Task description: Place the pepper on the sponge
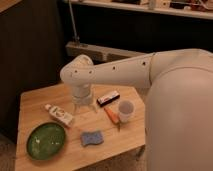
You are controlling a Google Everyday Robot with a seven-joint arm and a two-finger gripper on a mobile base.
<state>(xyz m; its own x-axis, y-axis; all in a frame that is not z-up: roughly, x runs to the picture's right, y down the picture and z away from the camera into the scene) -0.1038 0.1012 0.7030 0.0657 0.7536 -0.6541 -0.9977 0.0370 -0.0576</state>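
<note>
Camera view: hand [85, 108] spread over table [35, 102]; pepper [112, 115] beside cup [126, 110].

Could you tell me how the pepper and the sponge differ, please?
The orange-red pepper is slim and tapered; the blue-grey rectangular sponge is flat and broad. The pepper lies beside the white cup; the sponge lies nearer the round green plate. Both rest on the wooden table, clear of the open gripper hanging behind them.
</note>
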